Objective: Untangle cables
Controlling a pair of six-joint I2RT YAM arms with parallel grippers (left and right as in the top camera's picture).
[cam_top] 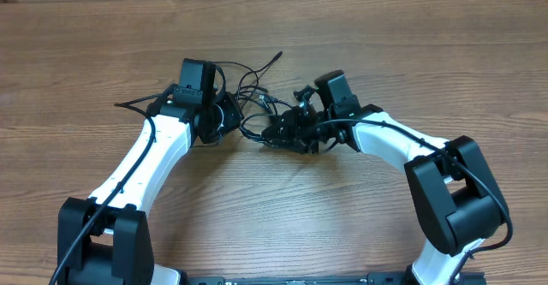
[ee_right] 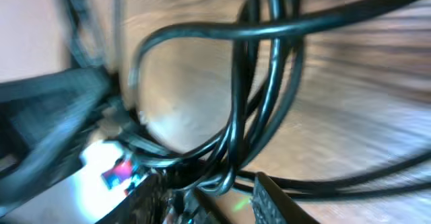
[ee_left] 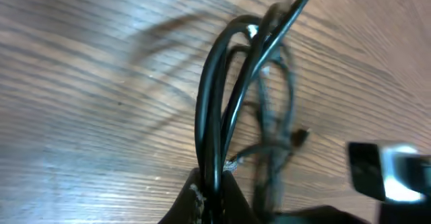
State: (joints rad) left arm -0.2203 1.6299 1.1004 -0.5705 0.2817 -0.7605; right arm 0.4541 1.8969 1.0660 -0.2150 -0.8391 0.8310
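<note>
Several thin black cables (cam_top: 255,105) sit bunched mid-table (cam_top: 411,45), between the two grippers; the bundle's long axis runs roughly left-right; one free plug end sticks out toward the upper right, and a thin strand trails left beyond the left wrist; the left arm reaches in from lower left, elbow bent, left gripper (cam_top: 229,118) pointing right and clenched on a few strands; the left wrist view shows them rising out of the pinched fingertips (ee_left: 195,198); the right arm comes from lower right, right gripper (cam_top: 278,133) pointing left into the tangle; the right wrist view is blurred, its jaws apart with looped strands between them, not clamped.
</note>
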